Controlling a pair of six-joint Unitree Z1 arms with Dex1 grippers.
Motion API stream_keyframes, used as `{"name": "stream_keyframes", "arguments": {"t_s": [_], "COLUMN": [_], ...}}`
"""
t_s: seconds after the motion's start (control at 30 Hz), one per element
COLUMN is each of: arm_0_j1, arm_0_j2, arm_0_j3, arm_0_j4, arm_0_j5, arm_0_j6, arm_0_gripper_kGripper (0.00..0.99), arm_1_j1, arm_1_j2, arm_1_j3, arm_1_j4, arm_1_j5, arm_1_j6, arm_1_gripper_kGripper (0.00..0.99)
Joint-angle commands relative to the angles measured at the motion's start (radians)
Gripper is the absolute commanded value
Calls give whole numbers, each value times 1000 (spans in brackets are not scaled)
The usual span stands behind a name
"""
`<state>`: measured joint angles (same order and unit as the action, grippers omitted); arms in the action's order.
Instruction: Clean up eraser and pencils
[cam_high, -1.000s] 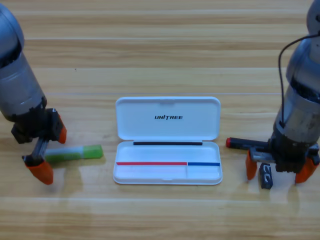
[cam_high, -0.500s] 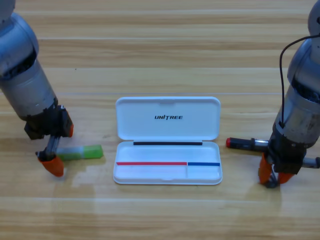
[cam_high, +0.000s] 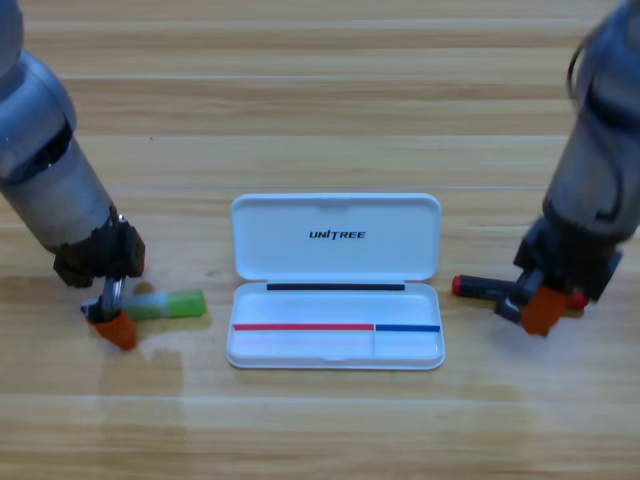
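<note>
Gathering stationery toward the open case

Reaching low, the left claw (cam_high: 113, 318) is open beside the green pencil (cam_high: 168, 304) at its pale end, likely for lifting into the white case (cam_high: 335, 345). The right claw (cam_high: 542, 305) hovers above the black pencil (cam_high: 482, 288); it is closed. The eraser is held in it.

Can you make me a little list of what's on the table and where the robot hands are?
middle: white case, lid open, on wooden table
left of case: green pencil, lying flat
right of case: black pencil, red end toward case
eraser: held in right gripper
left gripper: down at green pencil's pale end
right gripper: over black pencil's far end
</note>
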<state>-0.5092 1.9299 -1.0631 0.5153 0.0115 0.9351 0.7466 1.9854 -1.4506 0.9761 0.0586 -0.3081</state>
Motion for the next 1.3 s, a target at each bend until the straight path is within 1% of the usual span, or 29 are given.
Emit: {"name": "stream_keyframes", "arguments": {"t_s": [0.03, 0.1, 0.13, 0.17, 0.23, 0.3, 0.37, 0.63, 0.73, 0.93, 1.3], "arm_0_j1": [-31, -37, -40, -43, -51, -52, -52, -55, -55, -57, -81], "arm_0_j2": [43, 47, 47, 49, 47, 38, 20, -81, -121, -155, -155], "arm_0_j3": [38, 37, 38, 37, 32, 28, 9, -193, -236, -250, -256], "arm_0_j4": [-27, -27, -29, -29, -27, -20, 11, 285, 344, 384, 397], "arm_0_j5": [16, 18, 18, 18, 25, 30, 35, 54, 58, 58, 54], "arm_0_j6": [-16, -6, 4, 13, 16, 14, 14, 11, 10, 7, -13], "arm_0_gripper_kGripper": [709, 526, 408, 258, 0, 0, 0, 0, 0, 0, 0], "arm_1_j1": [89, 109, 122, 131, 154, 171, 183, 186, 186, 175, 169], "arm_1_j2": [15, 39, 52, 62, 82, 98, 116, 208, 236, 263, 276], "arm_1_j3": [-70, -93, -103, -117, -142, -166, -191, -272, -295, -320, -317], "arm_1_j4": [99, 102, 102, 102, 102, 102, 102, 102, 102, 101, 96], "arm_1_j5": [15, 10, 9, 3, -5, -8, -8, -19, -34, -77, -66], "arm_1_j6": [-250, -315, -345, -362, -398, -416, -425, -428, -427, -427, -427], "arm_1_gripper_kGripper": [0, 0, 0, 0, 0, 0, 0, 0, 0, 0, 0]}}
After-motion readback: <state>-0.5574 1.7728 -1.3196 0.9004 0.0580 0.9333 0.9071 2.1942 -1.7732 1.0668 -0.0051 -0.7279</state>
